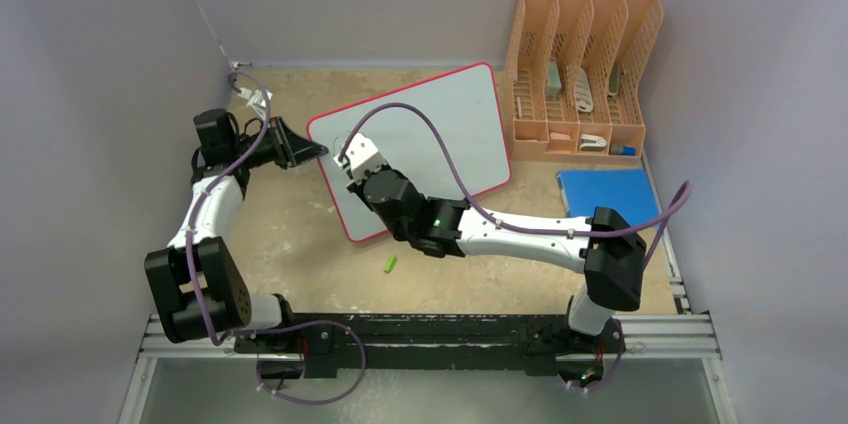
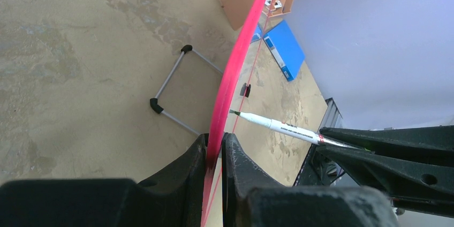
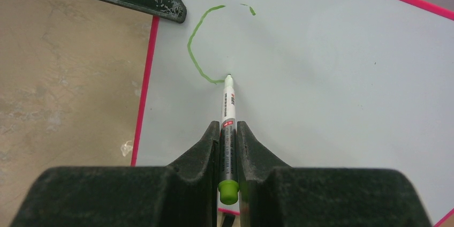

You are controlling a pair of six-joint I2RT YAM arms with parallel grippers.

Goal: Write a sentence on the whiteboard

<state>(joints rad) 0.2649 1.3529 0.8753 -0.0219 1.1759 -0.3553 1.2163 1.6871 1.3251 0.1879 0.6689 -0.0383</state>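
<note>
The whiteboard, pale grey with a red rim, is tilted and raised above the middle of the table. My left gripper is shut on its left rim. My right gripper is shut on a white marker with a green end, over the board's left part. The marker tip touches the board at the end of a green curved stroke, the start of the sentence; a short green dash lies above. The marker also shows in the left wrist view.
An orange file rack stands at the back right. A flat blue rectangle lies in front of it. A green marker cap lies on the table near the board's front corner. The board's wire foot shows underneath.
</note>
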